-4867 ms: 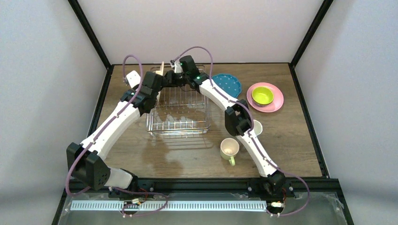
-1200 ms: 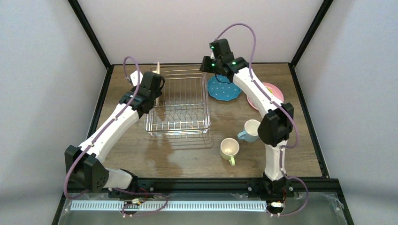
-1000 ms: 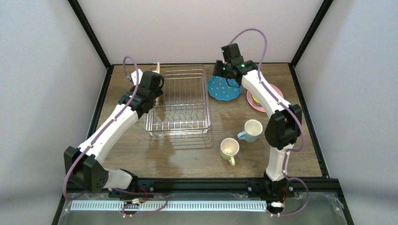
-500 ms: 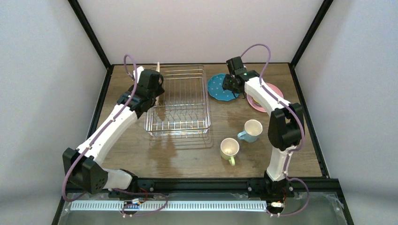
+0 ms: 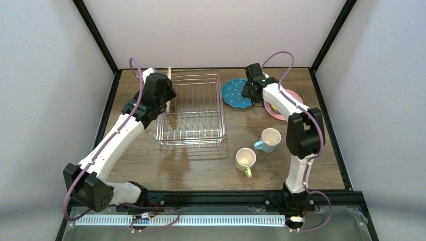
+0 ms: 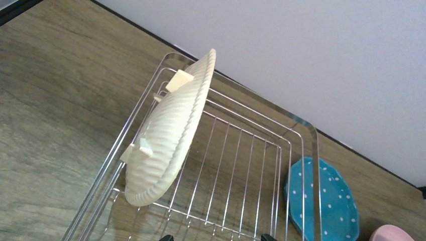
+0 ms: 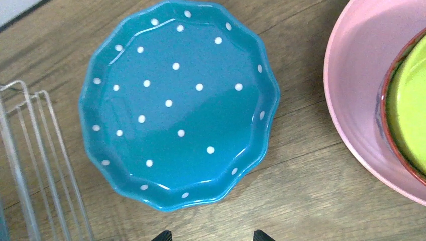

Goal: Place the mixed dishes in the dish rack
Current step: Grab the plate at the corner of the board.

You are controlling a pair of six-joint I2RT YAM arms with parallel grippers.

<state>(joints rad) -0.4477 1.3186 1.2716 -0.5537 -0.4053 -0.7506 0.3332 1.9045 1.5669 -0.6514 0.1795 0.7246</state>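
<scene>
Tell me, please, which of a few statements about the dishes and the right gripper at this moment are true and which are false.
1. The tan woven-look plate stands on edge inside the dish rack. True.
2. The teal dotted plate sits in the dish rack. False: it lies flat on the table beside the rack.
3. The lime-inside bowl rests on the pink plate. True.
4. The light-blue mug and the pale yellow-green mug lie tipped on their sides. False: both stand upright on the table.
5. The right gripper is shut on the teal dotted plate. False: it is open above that plate and holds nothing.
</scene>
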